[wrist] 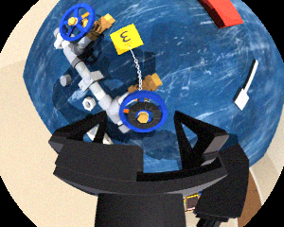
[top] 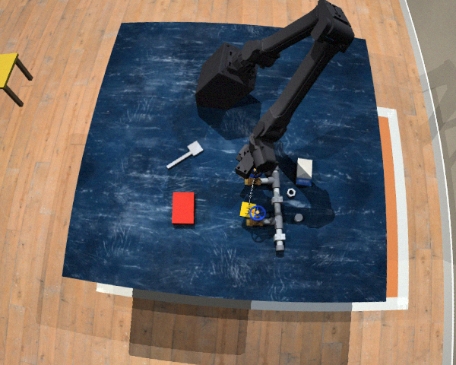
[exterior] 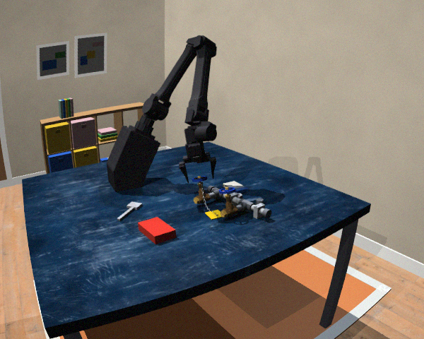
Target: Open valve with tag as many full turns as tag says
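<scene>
A grey pipe [top: 276, 194] [exterior: 241, 200] [wrist: 92, 85] carries two brass valves with blue handwheels. A thin chain [top: 251, 193] [wrist: 137, 66] runs from the far valve to a yellow tag [top: 244, 208] [exterior: 212, 214] [wrist: 126, 40] that reads 3. The tagged valve's handwheel [top: 254, 176] [exterior: 199, 180] [wrist: 142, 113] sits between my fingers. My gripper [top: 254, 175] [exterior: 198, 171] [wrist: 140, 113] is open wide, points down and straddles this wheel, with its tips apart from the rim. The other handwheel [top: 251, 211] [exterior: 227, 190] [wrist: 76, 22] is free, next to the tag.
A red block [top: 183, 207] [exterior: 156, 229] [wrist: 217, 3] and a white flat tool [top: 185, 154] [exterior: 129, 210] [wrist: 246, 89] lie to the left. A white and blue box [top: 304, 171], a hex nut [top: 292, 190] and a grey disc [top: 298, 217] lie right of the pipe. The arm's base [top: 224, 76] stands behind.
</scene>
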`<state>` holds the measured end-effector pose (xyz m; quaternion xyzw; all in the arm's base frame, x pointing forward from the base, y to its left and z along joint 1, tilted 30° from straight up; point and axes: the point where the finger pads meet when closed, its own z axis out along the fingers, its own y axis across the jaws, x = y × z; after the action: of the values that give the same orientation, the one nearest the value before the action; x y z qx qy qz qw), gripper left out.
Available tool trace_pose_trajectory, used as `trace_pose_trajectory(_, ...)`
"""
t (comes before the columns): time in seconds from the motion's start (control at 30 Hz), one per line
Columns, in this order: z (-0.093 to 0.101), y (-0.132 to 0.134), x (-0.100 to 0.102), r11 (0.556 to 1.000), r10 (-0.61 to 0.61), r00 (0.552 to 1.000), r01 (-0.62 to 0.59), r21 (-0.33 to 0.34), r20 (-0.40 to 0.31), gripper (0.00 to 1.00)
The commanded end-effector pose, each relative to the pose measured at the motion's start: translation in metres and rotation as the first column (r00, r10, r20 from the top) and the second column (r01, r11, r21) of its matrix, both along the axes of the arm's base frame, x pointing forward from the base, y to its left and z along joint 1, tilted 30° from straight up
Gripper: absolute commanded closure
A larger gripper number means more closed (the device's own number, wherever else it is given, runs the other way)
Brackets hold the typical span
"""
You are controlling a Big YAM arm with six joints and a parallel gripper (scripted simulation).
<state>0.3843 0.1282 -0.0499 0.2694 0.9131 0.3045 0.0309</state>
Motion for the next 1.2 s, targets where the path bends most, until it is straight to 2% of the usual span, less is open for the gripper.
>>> trace_pose_trajectory(0.0,0.0038,-0.0051,0.0146,0.953,-0.289,0.943,0.300,0.044,-0.164,0.00)
trace_pose_trajectory(0.17,0.0037,-0.0051,0.0145,0.860,-0.470,0.825,0.508,0.046,-0.313,0.00)
trace_pose_trajectory(0.27,0.0037,-0.0051,0.0144,0.781,-0.563,0.725,0.623,0.030,-0.396,0.00)
trace_pose_trajectory(0.37,0.0036,-0.0051,0.0144,0.685,-0.644,0.605,0.729,-0.001,-0.469,0.00)
trace_pose_trajectory(0.4,0.0036,-0.0051,0.0144,0.667,-0.656,0.582,0.745,-0.007,-0.479,0.00)
trace_pose_trajectory(0.73,0.0036,-0.0051,0.0143,0.666,-0.657,0.582,0.746,-0.007,-0.480,0.00)
trace_pose_trajectory(0.77,0.0036,-0.0050,0.0143,0.666,-0.656,0.582,0.746,-0.007,-0.480,1.00)
trace_pose_trajectory(0.87,0.0032,-0.0050,0.0128,0.667,-0.656,0.579,0.745,-0.012,-0.485,1.00)
trace_pose_trajectory(0.9,0.0002,-0.0055,0.0065,0.667,-0.656,0.574,0.745,-0.020,-0.491,1.00)
trace_pose_trajectory(1.17,0.0006,-0.0054,0.0072,0.667,-0.656,0.574,0.745,-0.020,-0.491,1.00)
